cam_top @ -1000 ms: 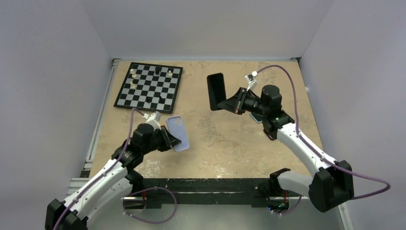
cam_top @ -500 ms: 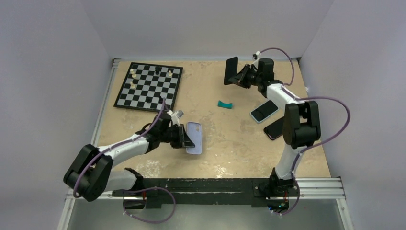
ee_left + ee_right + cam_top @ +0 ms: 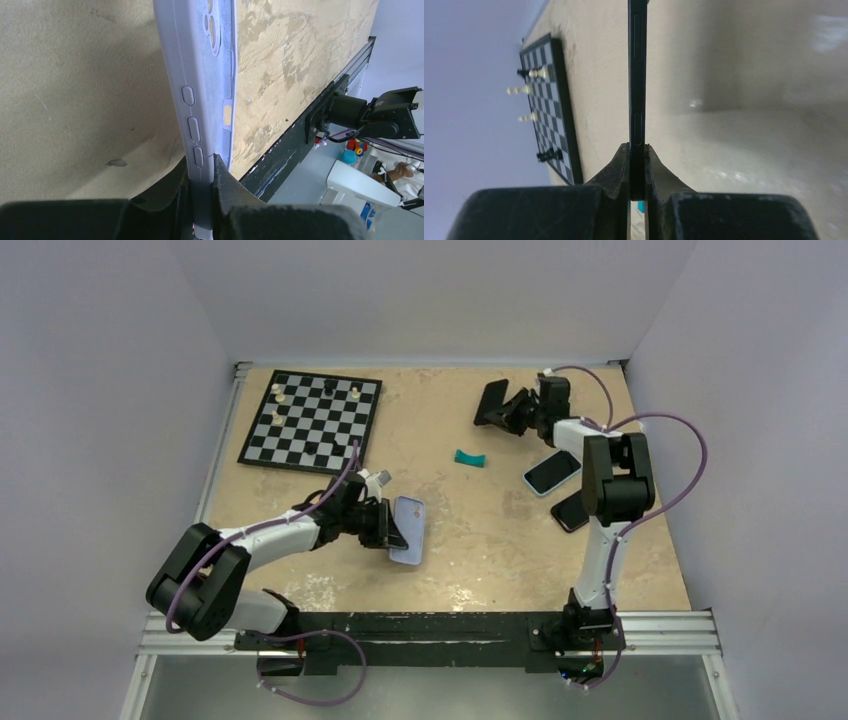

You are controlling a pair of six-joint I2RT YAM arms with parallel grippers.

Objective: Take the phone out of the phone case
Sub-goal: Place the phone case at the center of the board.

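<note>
My left gripper [image 3: 385, 530] is shut on the edge of an empty lavender phone case [image 3: 409, 530], held low over the tabletop at centre-left. In the left wrist view the case [image 3: 197, 75] runs up from between my fingers [image 3: 170, 187], its inside bare. My right gripper [image 3: 515, 412] is shut on a black phone [image 3: 490, 403], held on edge at the far right of the table. The right wrist view shows the phone [image 3: 637, 75] edge-on between the fingers [image 3: 616, 170].
A chessboard [image 3: 313, 421] with a few pieces lies at the far left. A small teal object [image 3: 468, 458] lies mid-table. Two other phones lie at the right: one light blue-edged [image 3: 552, 472], one dark [image 3: 570, 510]. A black rail [image 3: 430, 625] runs along the near edge.
Over the last second my right arm carried the black phone to the far right and lowered it. My left arm stretched out and brought the case right and down toward the table.
</note>
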